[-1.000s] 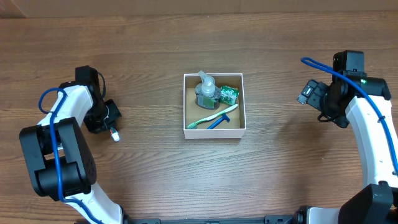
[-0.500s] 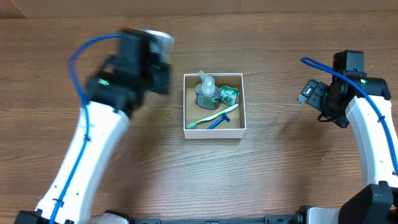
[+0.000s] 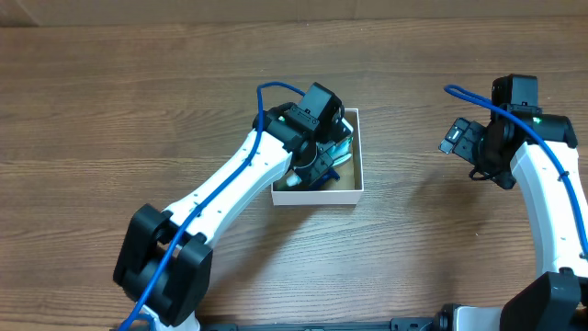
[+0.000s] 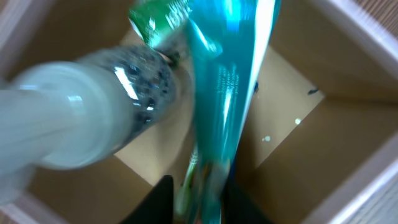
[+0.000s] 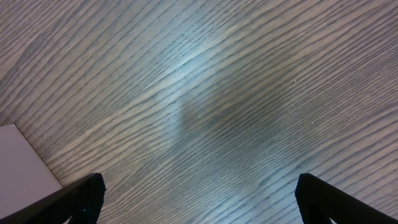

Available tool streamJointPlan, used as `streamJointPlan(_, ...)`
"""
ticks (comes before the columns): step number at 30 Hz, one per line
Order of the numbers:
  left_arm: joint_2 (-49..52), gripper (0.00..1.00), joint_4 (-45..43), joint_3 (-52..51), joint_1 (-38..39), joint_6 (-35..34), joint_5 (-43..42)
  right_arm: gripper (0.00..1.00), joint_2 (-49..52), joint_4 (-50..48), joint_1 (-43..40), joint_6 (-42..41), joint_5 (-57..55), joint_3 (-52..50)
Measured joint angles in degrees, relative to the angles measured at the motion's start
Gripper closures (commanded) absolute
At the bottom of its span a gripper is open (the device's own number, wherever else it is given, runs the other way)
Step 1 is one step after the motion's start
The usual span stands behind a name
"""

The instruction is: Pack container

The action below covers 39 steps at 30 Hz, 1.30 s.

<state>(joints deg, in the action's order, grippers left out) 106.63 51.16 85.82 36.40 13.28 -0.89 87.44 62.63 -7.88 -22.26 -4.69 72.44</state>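
Observation:
The container [image 3: 317, 196], a small square white box with a brown inside [image 4: 323, 137], stands mid-table. My left gripper [image 3: 317, 161] is down inside it. In the left wrist view its jaws [image 4: 198, 186] are opening around a glossy teal tube [image 4: 227, 81] that reaches across the box. A clear pump bottle [image 4: 81, 112] lies beside the tube, and a green packet [image 4: 158, 15] sits beyond it. In the overhead view the arm hides most of the contents. My right gripper [image 3: 457, 138] is open and empty over bare wood [image 5: 199, 193], to the container's right.
The wooden table [image 3: 441, 248] spreads all round the container. A white corner [image 5: 18, 162] shows at the left edge of the right wrist view. The left arm [image 3: 220, 202] lies diagonally from the front left to the box.
My left arm swung from the table's far left, over the back, and down into the container, now with the teal tube in its opening jaws. The right arm has not moved.

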Motion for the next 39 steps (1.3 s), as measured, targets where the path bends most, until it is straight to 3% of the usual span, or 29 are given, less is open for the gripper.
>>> streamJointPlan(4, 0.3, 0.55, 0.5, 0.0, 0.0, 0.2, 0.3, 0.0, 0.0, 0.0, 0.0, 0.0, 0.0, 0.0)
streamJointPlan(7, -1.2, 0.52, 6.1, 1.9, 0.0, -2.0, 2.8, 0.0, 0.0, 0.0, 0.0, 0.0, 0.0, 0.0)
streamJointPlan(13, -14.8, 0.27, 5.7, 6.1, -2.6, -12.7, 9.7, 0.0, 0.0, -2.4, 0.2, 3.9, 4.7, 0.0)
streamJointPlan(17, -20.2, 0.11, 5.7, 7.3, -13.0, -20.2, 10.9, 0.0, 0.0, -4.9, 2.6, 6.2, 8.7, 0.0)
streamJointPlan(18, -20.1, 0.0, 5.6, 7.3, -15.0, -20.9, 10.6, 0.0, 0.0, -5.8, 3.1, 6.4, 9.0, 0.0)
streamJointPlan(20, -18.5, 0.0, 5.4, 7.3, -21.6, -23.7, 9.6, 0.0, 0.0, -8.5, 5.4, 7.1, 9.3, 0.4)
streamJointPlan(26, -17.1, 0.0, 5.8, 7.2, -30.0, -26.3, 9.0, 0.0, 0.0, -17.0, 12.8, 11.0, 4.5, 2.5)
streamJointPlan(32, -17.1, 0.0, 4.6, 7.2, -30.4, -26.4, 9.0, 0.0, 0.0, -21.2, 13.2, 12.5, 3.3, 2.6)
streamJointPlan(39, -17.7, 0.0, 10.8, 7.0, -30.4, -26.2, 8.3, 0.0, -4.2, -13.6, 12.5, 10.7, 3.0, 2.6)
